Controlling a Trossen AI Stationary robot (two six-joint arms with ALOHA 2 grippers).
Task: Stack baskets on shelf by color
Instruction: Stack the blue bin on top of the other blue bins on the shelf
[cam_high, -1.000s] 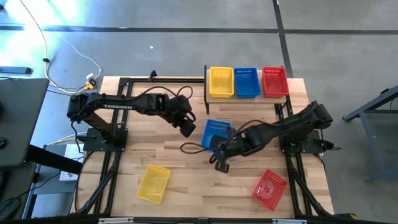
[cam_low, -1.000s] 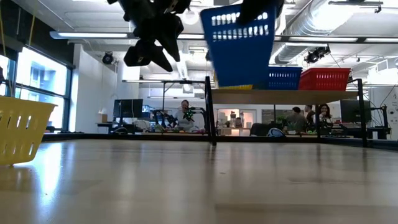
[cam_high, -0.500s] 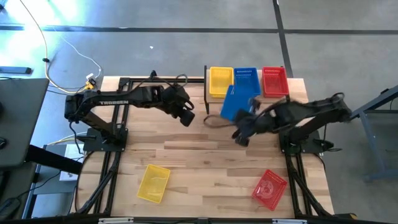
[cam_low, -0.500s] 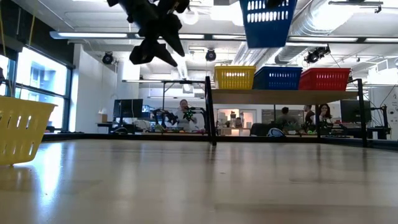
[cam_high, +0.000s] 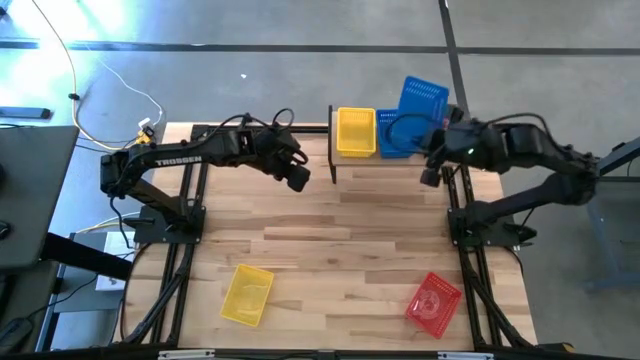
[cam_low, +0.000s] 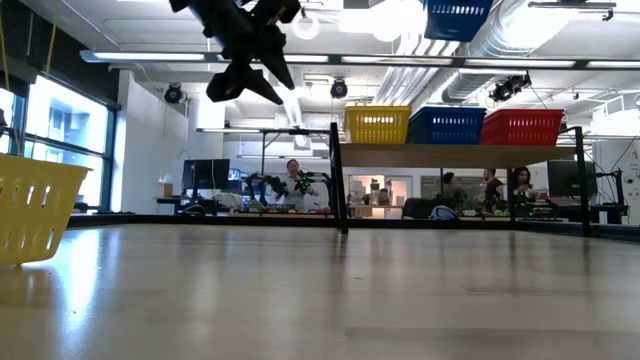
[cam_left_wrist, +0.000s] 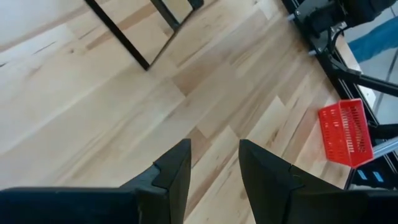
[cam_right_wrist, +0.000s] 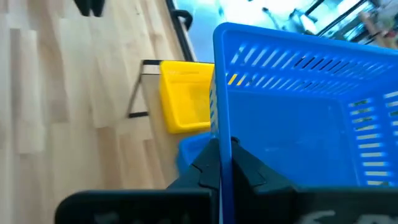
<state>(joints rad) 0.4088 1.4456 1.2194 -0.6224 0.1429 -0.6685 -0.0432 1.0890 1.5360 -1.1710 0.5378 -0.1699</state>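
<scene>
My right gripper (cam_high: 431, 137) is shut on a blue basket (cam_high: 421, 100) and holds it high over the shelf (cam_low: 455, 155); in the low view only its lower part (cam_low: 458, 16) shows at the picture's top. On the shelf stand a yellow basket (cam_low: 378, 124), a blue one (cam_low: 445, 125) and a red one (cam_low: 521, 127), each on its base. From above, the arm and the held basket hide the red one. My left gripper (cam_left_wrist: 214, 147) is open and hovers over bare table, left of the shelf (cam_high: 297, 178). My right gripper pinches the blue basket's near wall at its rim (cam_right_wrist: 221, 134), one finger inside the basket and one outside. The basket is lifted clear and extends away from the fingers above the shelf's baskets.
A yellow basket (cam_high: 247, 294) lies near the table's near left part, and a red one (cam_high: 433, 303) stands upright at the near right. The shelf's black legs (cam_left_wrist: 121, 36) stand ahead of my left gripper. People sit in the room beyond the table.
My right gripper has carried the blue basket from the middle of the table up and toward the far edge, until it hangs over the shelf. My left gripper has drifted a little toward the far edge.
</scene>
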